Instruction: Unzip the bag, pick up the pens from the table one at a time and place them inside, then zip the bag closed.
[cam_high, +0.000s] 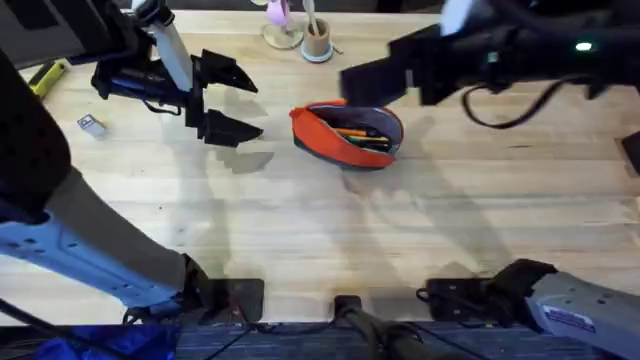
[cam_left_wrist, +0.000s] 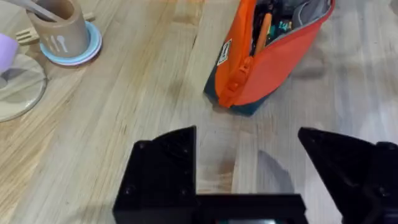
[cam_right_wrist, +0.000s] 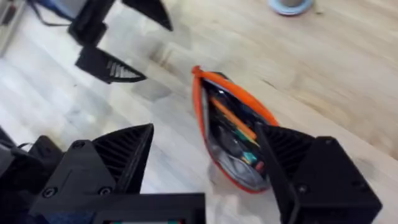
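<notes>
The orange pencil pouch (cam_high: 347, 133) stands on the wooden butcher-block table (cam_high: 320, 230) a little right of centre and toward the far side, its zipper undone and its mouth gaping upward. Inside the opening lie several pens (cam_high: 355, 133), orange and yellow-orange shafts plus at least one with green on it; the exact count cannot be made out from any view. In the left wrist view the pouch (cam_left_wrist: 267, 56) shows its dark navy base against the table and its orange zipper end facing the camera. The left gripper (cam_high: 222, 100) hovers to the left of the pouch, apart from it, jaws spread wide and holding nothing; its black fingers (cam_left_wrist: 163, 171) frame bare wood short of the pouch. The right gripper (cam_right_wrist: 205, 168) hangs above the pouch (cam_right_wrist: 233, 140), jaws likewise spread and empty, one finger on either side of the open mouth as seen from its own camera, without visible contact. At the far edge of the table stand a small tan cup (cam_high: 317, 40) on a pale blue coaster (cam_left_wrist: 93, 46) and a clear glass dish (cam_left_wrist: 18, 87) beside it. A small yellow object lies at the far left.
</notes>
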